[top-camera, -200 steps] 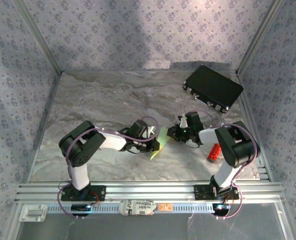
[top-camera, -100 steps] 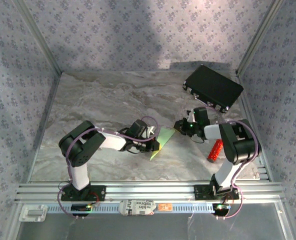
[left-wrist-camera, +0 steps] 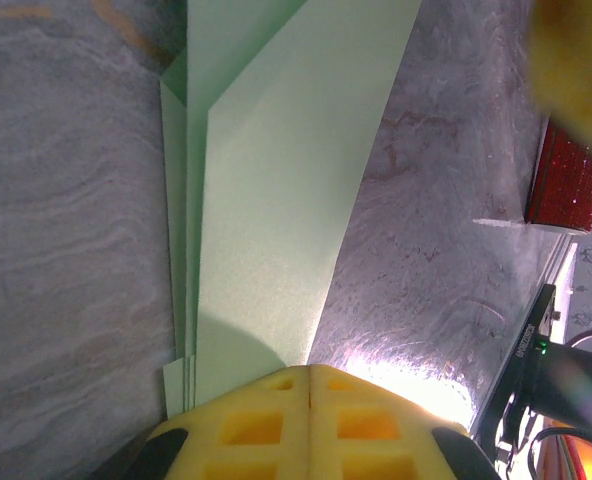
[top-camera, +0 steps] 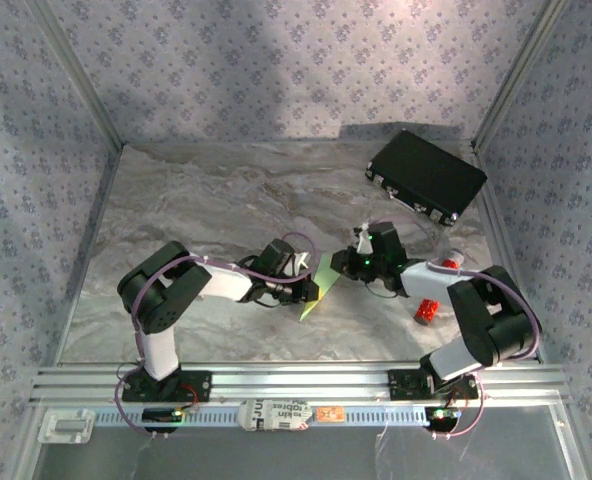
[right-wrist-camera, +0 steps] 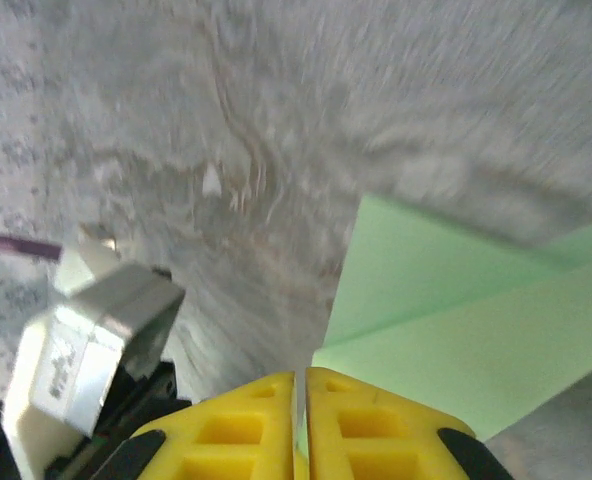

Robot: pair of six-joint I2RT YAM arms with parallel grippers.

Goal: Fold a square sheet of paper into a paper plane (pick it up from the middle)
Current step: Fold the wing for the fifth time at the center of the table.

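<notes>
Holding: left gripper [left-wrist-camera: 309, 372] is clamping one end of the folded green paper [left-wrist-camera: 276, 200], pads pressed tight together
Reaching: right gripper [right-wrist-camera: 301, 378] is nearing the paper's opposite corner, pads nearly touching
Paper: lying mid table [top-camera: 196, 210], between both grippers
Nearby: red cylinder [top-camera: 426, 311] is resting right of them

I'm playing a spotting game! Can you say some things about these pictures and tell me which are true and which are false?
1. The paper is green. True.
2. The left pincer pinches the paper. True.
3. The case is white. False: it is black.
4. The red cylinder sits on the case. False: it lies on the table, beside the right arm.
</notes>
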